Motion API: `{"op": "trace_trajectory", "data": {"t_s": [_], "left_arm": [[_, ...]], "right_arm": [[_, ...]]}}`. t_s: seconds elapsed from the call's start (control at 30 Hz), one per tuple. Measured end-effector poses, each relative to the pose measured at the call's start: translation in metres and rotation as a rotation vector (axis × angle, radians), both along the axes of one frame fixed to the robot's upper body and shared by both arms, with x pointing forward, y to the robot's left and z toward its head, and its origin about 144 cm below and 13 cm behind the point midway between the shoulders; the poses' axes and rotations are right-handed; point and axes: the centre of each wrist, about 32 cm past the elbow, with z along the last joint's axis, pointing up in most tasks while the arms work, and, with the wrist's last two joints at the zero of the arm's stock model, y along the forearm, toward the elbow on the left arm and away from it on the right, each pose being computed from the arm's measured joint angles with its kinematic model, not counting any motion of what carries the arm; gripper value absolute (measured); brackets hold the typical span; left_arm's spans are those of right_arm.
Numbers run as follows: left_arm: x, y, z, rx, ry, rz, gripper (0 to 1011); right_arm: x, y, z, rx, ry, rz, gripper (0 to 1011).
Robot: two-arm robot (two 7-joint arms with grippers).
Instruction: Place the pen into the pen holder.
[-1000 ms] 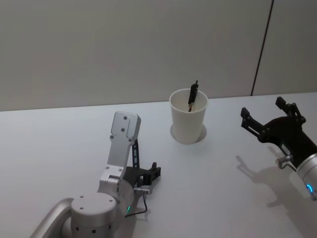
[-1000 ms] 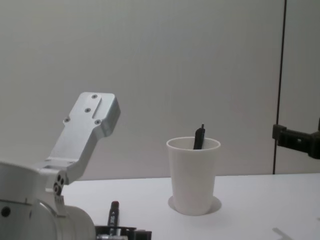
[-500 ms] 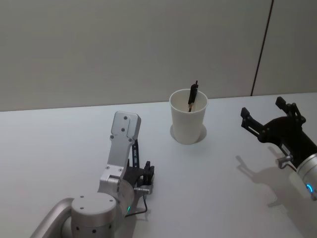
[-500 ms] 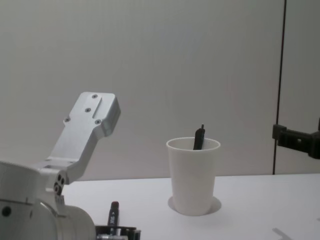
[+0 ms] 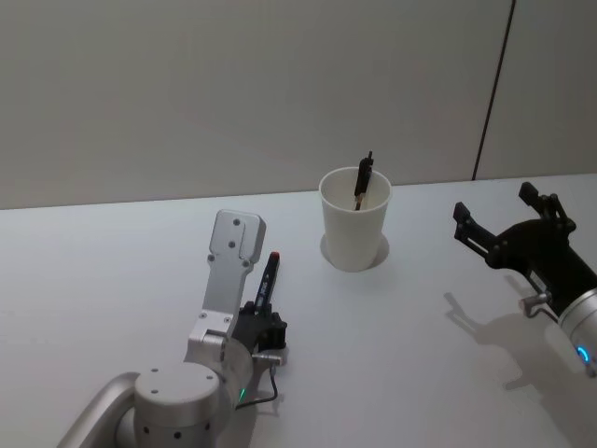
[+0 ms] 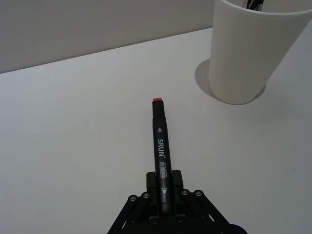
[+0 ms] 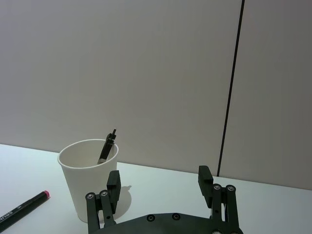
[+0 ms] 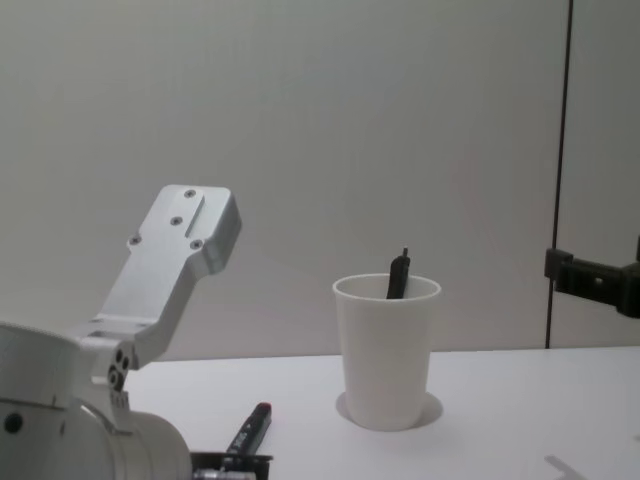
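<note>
The pen [image 5: 269, 276] is a black marker with a red end, and my left gripper [image 5: 265, 325] is shut on its rear end, low at the table's near left. Its red end points toward the wall, left of the pen holder [image 5: 354, 224], a white paper cup standing a pen's length beyond. In the left wrist view the pen [image 6: 160, 146] sticks straight out of the shut gripper [image 6: 163, 189] toward the wall, with the pen holder [image 6: 253, 48] off to the right. Another black pen [image 5: 363, 177] leans inside the cup. My right gripper [image 5: 494, 203] hangs open to the right of the cup, holding nothing.
The white table [image 5: 112, 261] runs back to a grey wall with a dark vertical seam [image 5: 492, 89]. My left arm's silver link [image 5: 233, 266] rises just left of the pen.
My left gripper's fingers have shut on the pen, and the pen has swung so its red end points more toward the cup. The right arm has not moved.
</note>
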Motion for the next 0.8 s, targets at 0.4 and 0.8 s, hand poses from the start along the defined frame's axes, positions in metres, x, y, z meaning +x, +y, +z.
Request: {"op": "trace_trajectory", "data": {"t_s": [0.4, 0.8], "left_arm": [[-0.0001, 0.0, 0.0, 0.0, 0.0, 0.0, 176], [-0.0024, 0.0066, 0.0007, -0.004, -0.077, 0.013, 177]], "right_arm": [[0.0, 0.0, 0.0, 0.0, 0.0, 0.0, 1001], [0.0, 0.0, 0.0, 0.0, 0.0, 0.0, 1001]]}}
